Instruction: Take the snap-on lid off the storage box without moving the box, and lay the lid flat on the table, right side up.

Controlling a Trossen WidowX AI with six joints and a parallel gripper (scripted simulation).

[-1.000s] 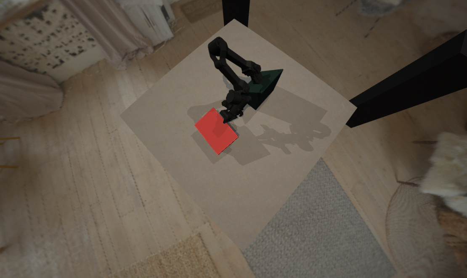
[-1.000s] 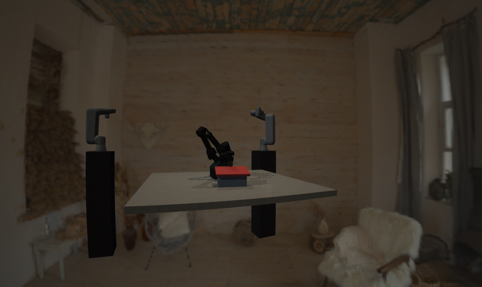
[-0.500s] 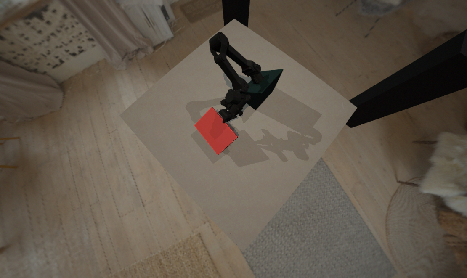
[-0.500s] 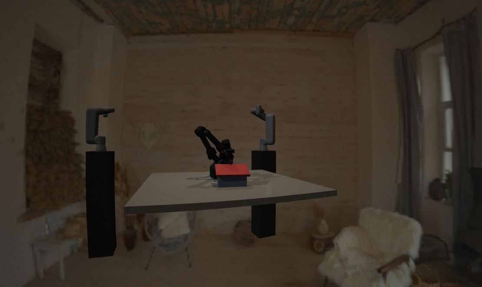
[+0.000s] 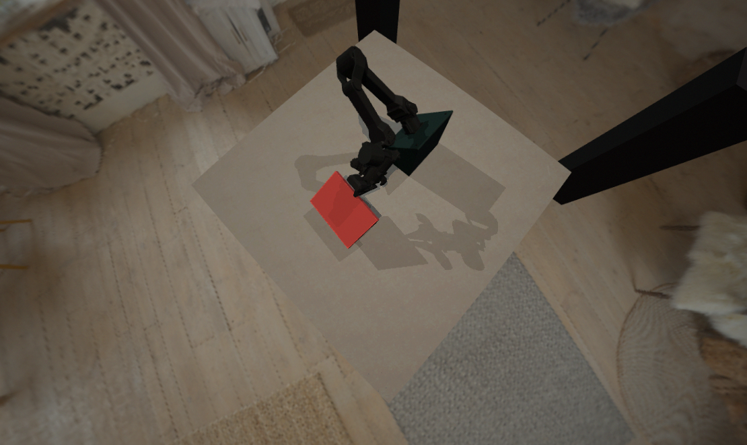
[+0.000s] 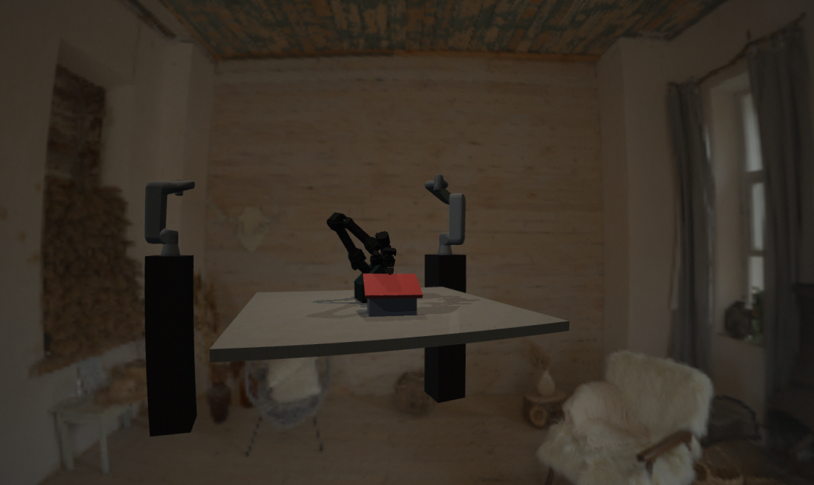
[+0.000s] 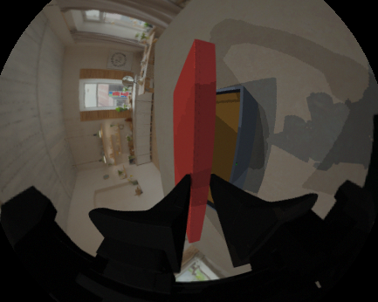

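The red lid point(image 5: 338, 211) point(image 6: 393, 285) point(image 7: 184, 118) is tilted over the blue-grey box point(image 6: 391, 306) point(image 7: 248, 131). Its edge on the gripper's side is raised, and the opposite edge is low, close to the box's far rim. Whether that edge still touches the box cannot be told. My gripper point(image 5: 357, 193) point(image 7: 199, 178) is shut on the raised edge of the lid, one finger above it and one below. In the wrist view the box's ochre inside shows through the gap under the lid. The box stands upright on the table point(image 5: 385, 319) point(image 6: 300, 329).
The arm's dark green base block point(image 5: 420, 158) stands on the table behind the box. Black pillars point(image 6: 169, 336) point(image 6: 445, 372) with grey arms on top stand beyond the table's edges.
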